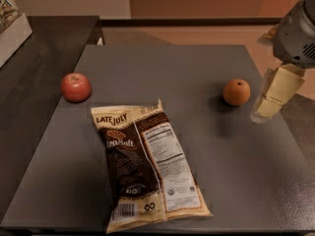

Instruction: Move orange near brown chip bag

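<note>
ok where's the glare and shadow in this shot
Camera view: the orange casts a soft shadow down-left onto the table; a speckled sheen shows on the table's near right corner; the gripper, at the right edge beside the orange, looks pale.

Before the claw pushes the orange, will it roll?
Likely it rolls: the orange is round and sits free on the flat table. Its dull skin probably grips well. The claw hangs beside it, near the table's edge.
</note>
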`<state>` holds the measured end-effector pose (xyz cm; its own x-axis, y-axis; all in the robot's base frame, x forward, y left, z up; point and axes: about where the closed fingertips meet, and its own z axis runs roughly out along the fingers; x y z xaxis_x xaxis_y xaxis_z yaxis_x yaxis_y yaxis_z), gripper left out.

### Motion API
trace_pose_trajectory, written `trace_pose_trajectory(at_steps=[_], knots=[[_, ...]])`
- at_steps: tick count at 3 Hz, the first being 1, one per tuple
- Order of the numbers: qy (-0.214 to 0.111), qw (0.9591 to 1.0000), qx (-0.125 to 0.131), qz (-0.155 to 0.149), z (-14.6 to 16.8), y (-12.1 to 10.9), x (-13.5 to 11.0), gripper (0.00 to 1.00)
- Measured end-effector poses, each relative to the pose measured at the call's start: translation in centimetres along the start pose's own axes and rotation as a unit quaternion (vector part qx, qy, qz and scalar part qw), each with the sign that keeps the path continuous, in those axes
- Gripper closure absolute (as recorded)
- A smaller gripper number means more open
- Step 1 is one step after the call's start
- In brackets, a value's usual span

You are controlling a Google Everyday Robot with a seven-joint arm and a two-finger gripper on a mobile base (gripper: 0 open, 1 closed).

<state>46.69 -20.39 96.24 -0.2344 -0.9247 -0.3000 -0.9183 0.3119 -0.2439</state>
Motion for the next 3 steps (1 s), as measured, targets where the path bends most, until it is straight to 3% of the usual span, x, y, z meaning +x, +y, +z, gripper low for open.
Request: trace_pose_trajectory(at_steps=[1,3], knots=[[-0.025,0.9996,0.004,0.012,2.1,-1.5,-0.8,0.0],[-0.027,0.999,0.006,0.035,6.4,-4.7,0.1,0.0]])
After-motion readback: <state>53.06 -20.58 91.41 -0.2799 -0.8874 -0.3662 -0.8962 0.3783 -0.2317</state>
